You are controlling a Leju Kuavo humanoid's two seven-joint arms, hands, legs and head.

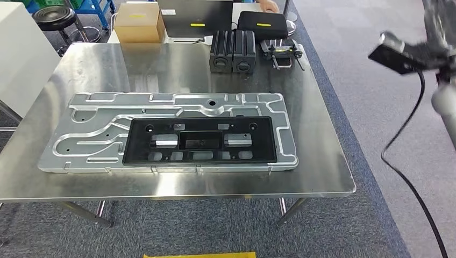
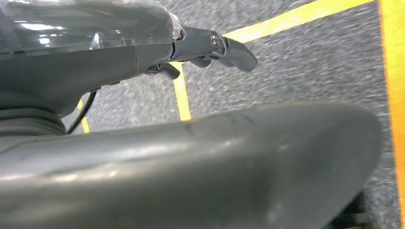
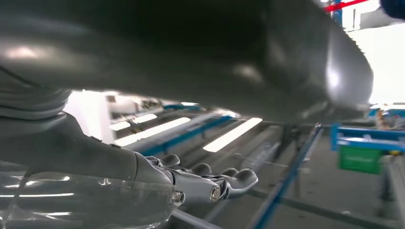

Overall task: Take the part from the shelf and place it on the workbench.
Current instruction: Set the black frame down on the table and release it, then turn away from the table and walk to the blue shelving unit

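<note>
two stacked plates on the steel table (image 1: pixel 322 177): large machined aluminium plate (image 1: pixel 91 134) lying flat, with recessed channels and pockets, and seated on its right-hand part, a black frame part (image 1: pixel 200 141) lying flat too, with cut-out windows showing the bright metal beneath. black frame touching the aluminium plate, inside its outline, nearer the front edge of the table than the back.

at the far edge of the table, two black boxy units (image 1: pixel 233 50) standing side by side and touching, and just beside them on the right a small black fixture with metal clips (image 1: pixel 279 49). beyond the table, a closed cardboard box (image 1: pixel 138 22), contents hidden, a dark laptop-like slab (image 1: pixel 194 17) and a black case (image 1: pixel 263 24), also shut. black stool (image 1: pixel 54 17) at the upper left.

right arm raised at the right edge of the head view, with a small black camera block (image 1: pixel 397 52) and a hanging cable. right hand (image 3: pixel 200 183) with fingers loosely curled and apart, gripping nothing, blue racking and a green bin (image 3: pixel 360 159) behind it, bin contents not discernible. left hand (image 2: pixel 210 50) over grey carpet with yellow floor lines (image 2: pixel 181 98), fingers bent slightly, nothing between them.
</note>
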